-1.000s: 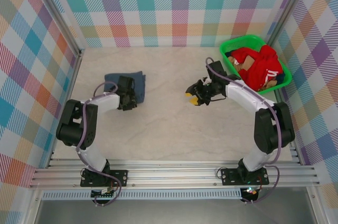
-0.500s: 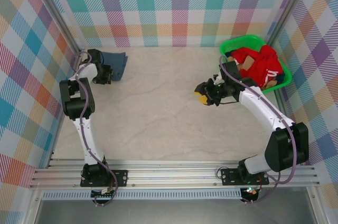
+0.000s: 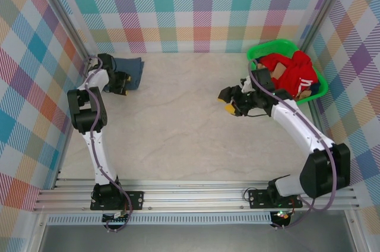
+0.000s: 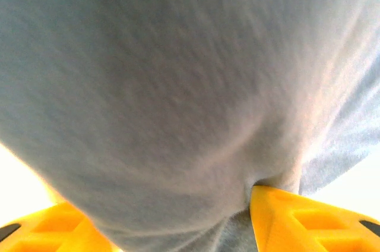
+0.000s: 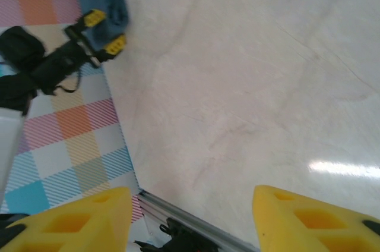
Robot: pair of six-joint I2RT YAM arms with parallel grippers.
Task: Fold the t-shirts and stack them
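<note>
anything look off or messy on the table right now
Nothing is damaged or spilled. The folded blue t-shirt sits slightly askew, tucked into the far left corner of the table, with the left gripper at its near edge. In the green basket, the red clothes are heaped above the rim.

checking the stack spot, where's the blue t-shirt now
Top view: the blue t-shirt lies in the far left corner of the table by the checked wall, the left claw at its near edge.

Left gripper [image 3: 124, 83] reaches far, jaws apart; right gripper [image 3: 228, 101] gapes too.
</note>
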